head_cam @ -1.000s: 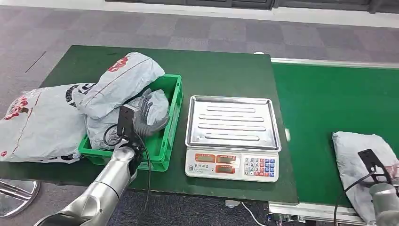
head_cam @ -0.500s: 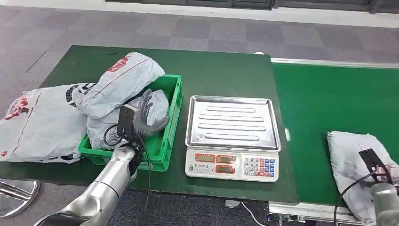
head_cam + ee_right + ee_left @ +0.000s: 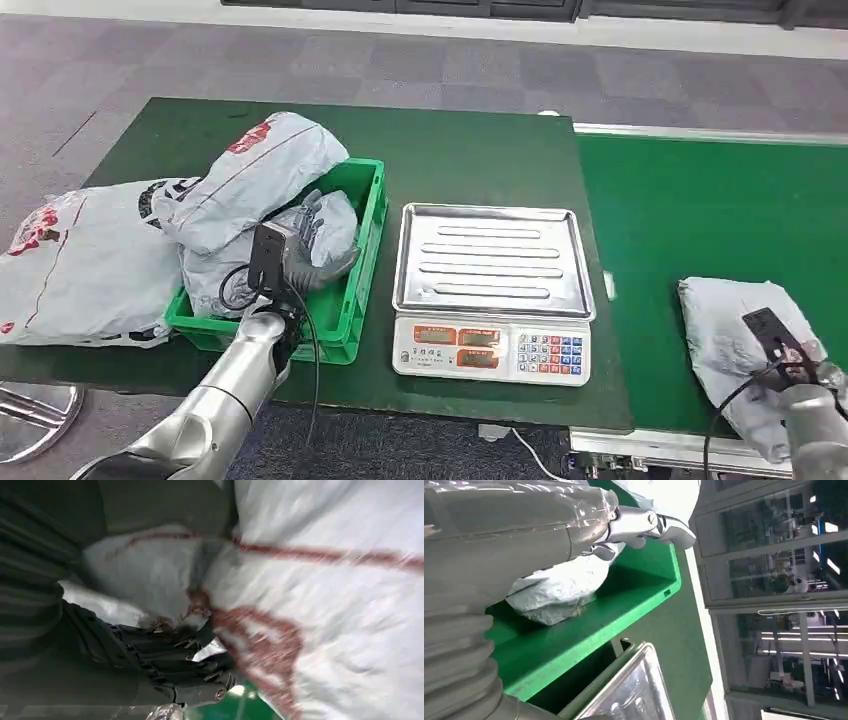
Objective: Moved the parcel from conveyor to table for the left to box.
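Grey plastic parcel with red printing lies at lower right of the frame, on the green conveyor, near its front edge. Right hand sits on top of it; the right wrist view shows dark fingers pressed into the wrinkled wrap, a fold seemingly pinched, so I read it as gripping the parcel. Step in hand: pick-up from the belt, transfer not yet made. Next move calls for a firm hold on slippery film, then a carry leftward onto the dark green table, past or onto the scale at frame centre. Left hand rests in the green crate at centre left against bagged parcels; fingers apart, holding nothing.
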